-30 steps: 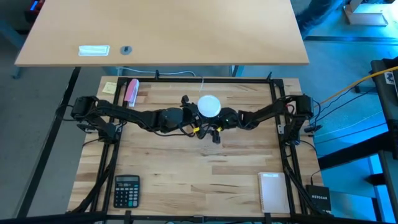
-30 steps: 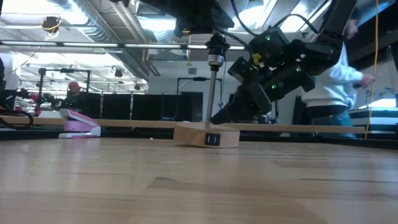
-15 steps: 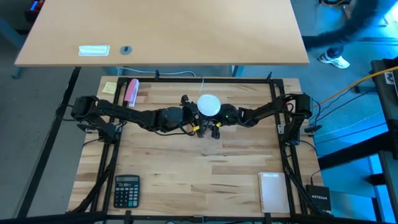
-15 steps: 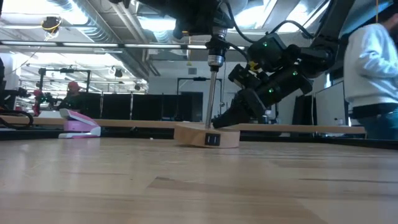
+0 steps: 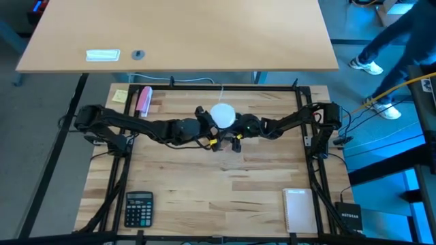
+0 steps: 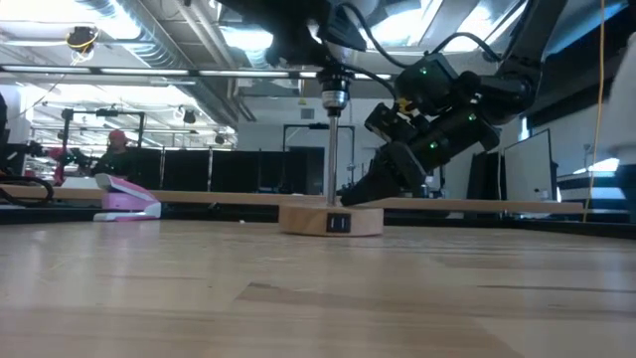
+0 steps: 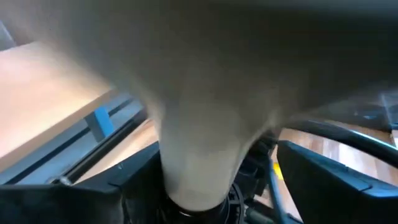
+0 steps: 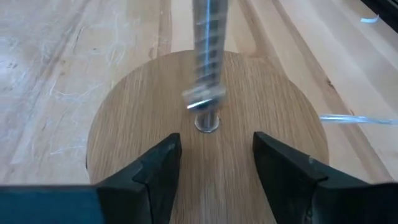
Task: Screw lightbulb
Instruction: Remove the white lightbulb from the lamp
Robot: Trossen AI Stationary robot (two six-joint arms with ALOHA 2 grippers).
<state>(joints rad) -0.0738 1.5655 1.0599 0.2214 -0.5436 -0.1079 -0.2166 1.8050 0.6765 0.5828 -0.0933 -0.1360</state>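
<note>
The white lightbulb (image 5: 223, 113) sits by its neck (image 7: 199, 143) in the black socket (image 6: 333, 94). The socket tops a thin metal rod (image 6: 333, 159), which stands upright in a round wooden disc (image 6: 331, 218) at the table's far middle. My left gripper (image 7: 208, 180) comes level from the table's left and is open. One finger stands on each side of the bulb's neck with a gap showing. My right gripper (image 8: 214, 162) slants down from the right, open, with the rod's foot (image 8: 207, 122) between its fingers and untouched. My right gripper rests its two fingertips (image 6: 348, 198) on the disc's flat top (image 8: 214, 186), on the near side of the rod's foot. The fingers come slanting down from the table's right. The disc lies flat on the table under them.
At the far left lie a pink stapler (image 5: 144, 100) and a yellow note (image 5: 120, 96). A calculator (image 5: 139, 207) sits near left and a white box (image 5: 298, 209) near right. Black frame rails (image 5: 310, 122) run along both sides. A person (image 5: 392, 34) walks beyond the far right corner.
The bulb, socket and rod top have shifted a little toward the table's left. The rod leaned slightly before and stands upright now. The disc has stayed in place under my right gripper.
</note>
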